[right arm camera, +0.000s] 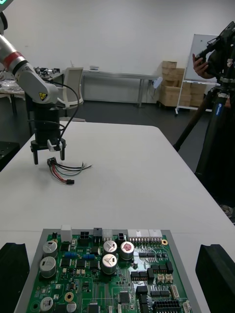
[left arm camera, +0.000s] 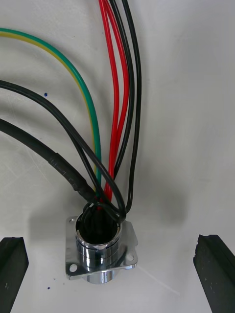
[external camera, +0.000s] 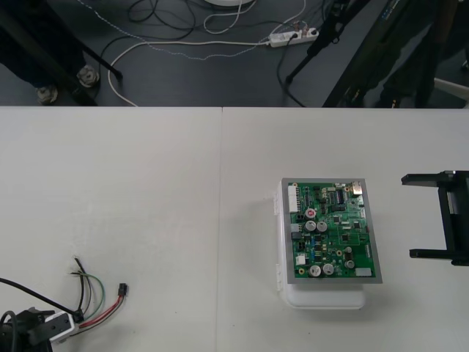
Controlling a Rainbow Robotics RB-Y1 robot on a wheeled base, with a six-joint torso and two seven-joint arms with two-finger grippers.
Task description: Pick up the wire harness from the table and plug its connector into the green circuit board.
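The wire harness (external camera: 91, 297) lies on the table near its front left corner, with the small black plug (external camera: 122, 290) at the wires' right end. My left gripper (external camera: 37, 330) stands right over the round metal socket (left arm camera: 100, 244). It is open, with one finger (left arm camera: 12, 269) on each side of the flange and clear of it. Red, black and green wires (left arm camera: 115, 98) fan away from the socket. The green circuit board (external camera: 331, 231) sits on its white base (external camera: 326, 299) right of centre. My right gripper (external camera: 407, 216) waits open just right of the board.
A seam in the table (external camera: 221, 220) runs between the harness and the board. The right wrist view looks over the board (right arm camera: 107, 279) toward the left gripper (right arm camera: 48, 154) and the harness (right arm camera: 66, 171) across bare table.
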